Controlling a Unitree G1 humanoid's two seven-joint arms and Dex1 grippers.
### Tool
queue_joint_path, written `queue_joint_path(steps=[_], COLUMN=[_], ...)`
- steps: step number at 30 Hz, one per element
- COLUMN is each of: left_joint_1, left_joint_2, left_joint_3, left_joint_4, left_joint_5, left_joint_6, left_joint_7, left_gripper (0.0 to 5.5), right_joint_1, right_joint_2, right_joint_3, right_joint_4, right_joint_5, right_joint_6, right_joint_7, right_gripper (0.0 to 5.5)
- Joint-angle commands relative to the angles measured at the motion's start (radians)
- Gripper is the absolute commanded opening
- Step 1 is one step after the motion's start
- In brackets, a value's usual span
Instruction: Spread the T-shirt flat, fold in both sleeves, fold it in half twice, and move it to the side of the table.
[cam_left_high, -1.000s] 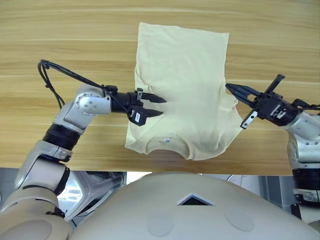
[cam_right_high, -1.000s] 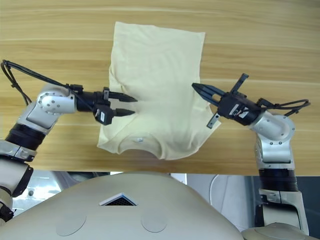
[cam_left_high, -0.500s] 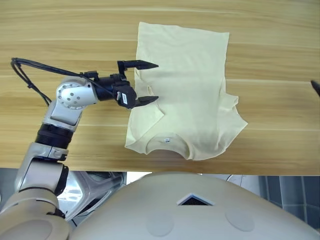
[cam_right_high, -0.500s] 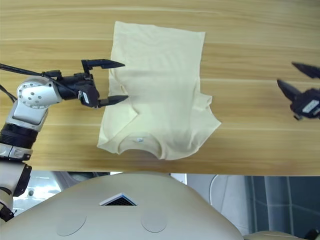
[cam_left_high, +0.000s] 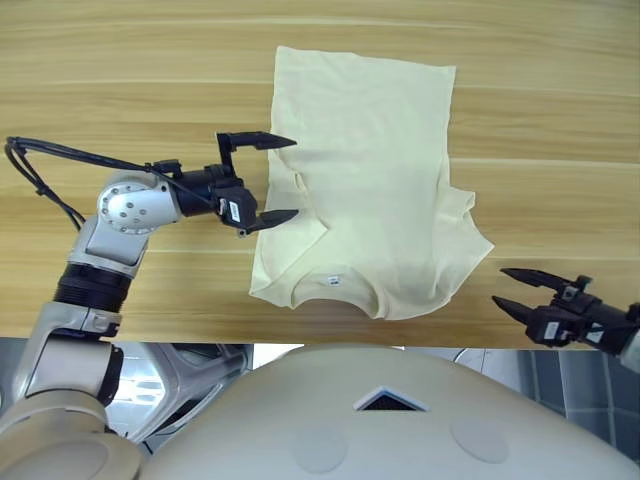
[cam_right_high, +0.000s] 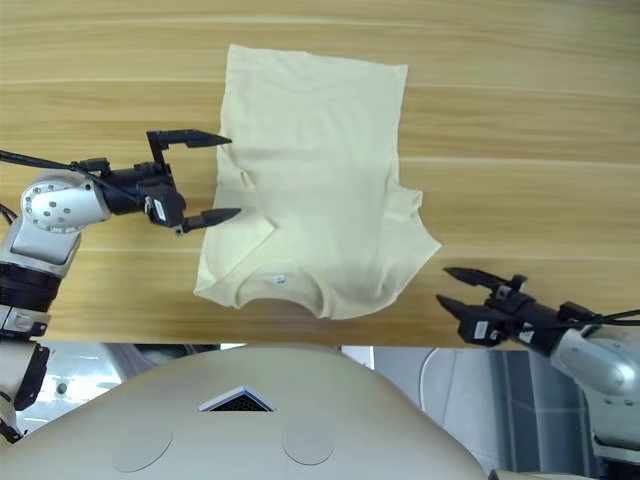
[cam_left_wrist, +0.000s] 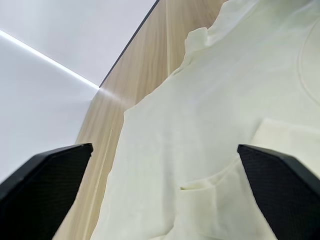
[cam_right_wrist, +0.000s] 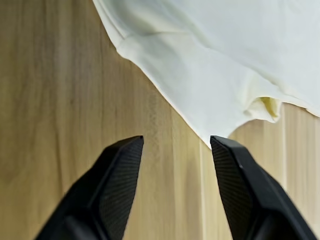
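Pale yellow T-shirt (cam_left_high: 365, 180) beside left tool (cam_left_high: 268, 178), fingers apart

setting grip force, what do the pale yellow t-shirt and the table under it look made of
Pale yellow T-shirt: soft matte knit, probably cotton; it creases and folds limply. Light brown table: wood-grain planks, smooth low sheen; solid wood or laminate, cannot tell.

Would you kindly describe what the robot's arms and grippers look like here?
The left arm and right arm are silver-grey metal with rounded joints; black cables loop beside the left arm, which has a black ribbed collar. The left gripper and right gripper are black, each with two tapered, pointed jaws, textured inside.
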Motion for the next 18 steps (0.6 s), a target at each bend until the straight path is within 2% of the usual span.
queue_joint_path(steps=[1,10,18], left_joint_1=[0.027,0.077,0.075], left_joint_2=[-0.009,-0.004,0.002], left_joint_3=[0.003,0.007,0.009], left_joint_4=[-0.04,-0.066,-0.085], left_joint_5=[0.018,-0.002,-0.011], left_joint_6=[-0.006,-0.001,0.0], left_joint_7=[0.019,0.02,0.014], left_gripper=[5.39,5.39,5.39], right_joint_1=[-0.074,-0.182,-0.208], right_joint_2=[-0.018,-0.075,-0.073], right_joint_3=[0.058,0.143,0.215], right_joint_4=[0.104,0.236,0.196], right_joint_5=[-0.073,-0.114,-0.12], right_joint_6=[0.01,0.033,0.058], right_joint_7=[-0.062,-0.158,-0.203], right_gripper=[2.46,2.46,2.46])
